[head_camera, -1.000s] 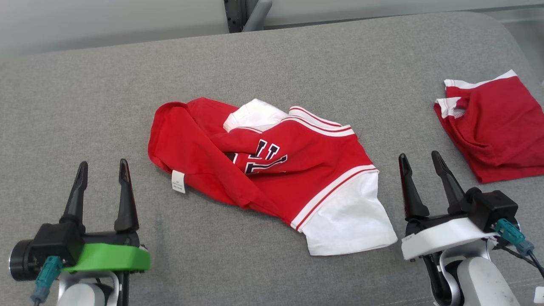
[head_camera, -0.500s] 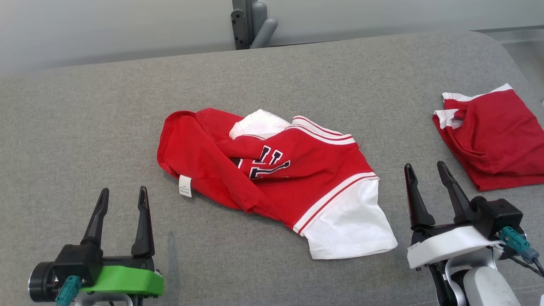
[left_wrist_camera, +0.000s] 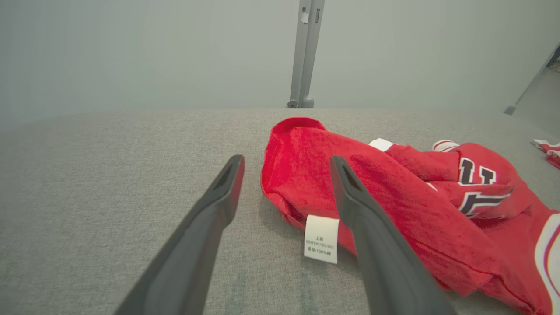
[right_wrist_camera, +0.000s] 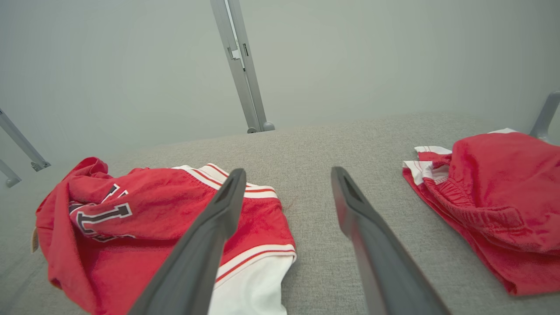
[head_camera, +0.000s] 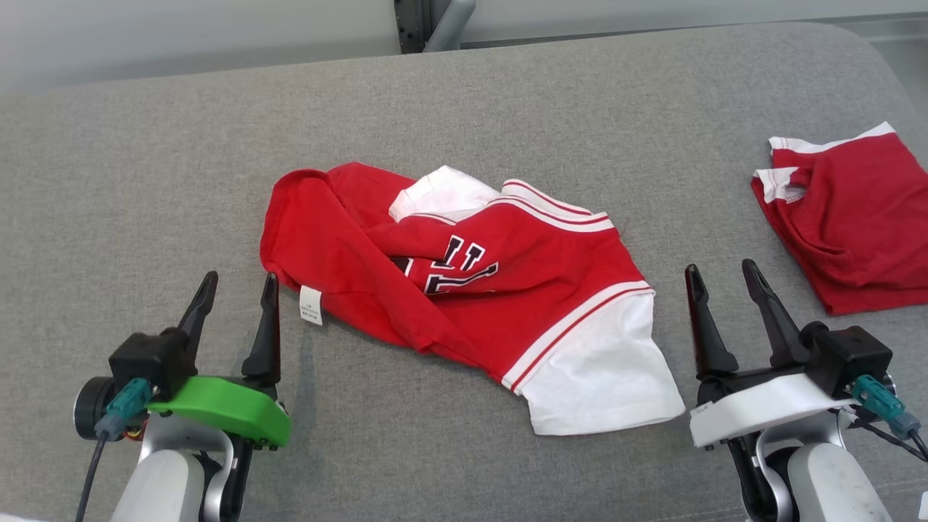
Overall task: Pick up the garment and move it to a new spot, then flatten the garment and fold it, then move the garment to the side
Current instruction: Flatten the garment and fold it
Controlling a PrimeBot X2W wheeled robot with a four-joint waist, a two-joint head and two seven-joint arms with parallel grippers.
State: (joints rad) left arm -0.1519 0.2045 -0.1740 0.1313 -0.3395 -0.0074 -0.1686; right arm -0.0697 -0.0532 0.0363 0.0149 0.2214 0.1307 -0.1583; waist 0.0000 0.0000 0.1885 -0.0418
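Observation:
The garment is a crumpled red shirt with white sleeves, striped trim and dark lettering, lying mid-table; it also shows in the left wrist view and the right wrist view. A white care label hangs at its left edge. My left gripper stands open just left of that edge, its right finger close to the label. Just right of the white sleeve, my right gripper is open with nothing between its fingers.
A second red garment with white trim lies folded at the table's right edge, seen also in the right wrist view. The grey fabric table spreads all around. A grey metal post stands behind the far edge.
My left gripper has moved forward and to the right, up to the garment's left edge. The right gripper has barely moved. The head camera shifted a little, and the garment stayed put.

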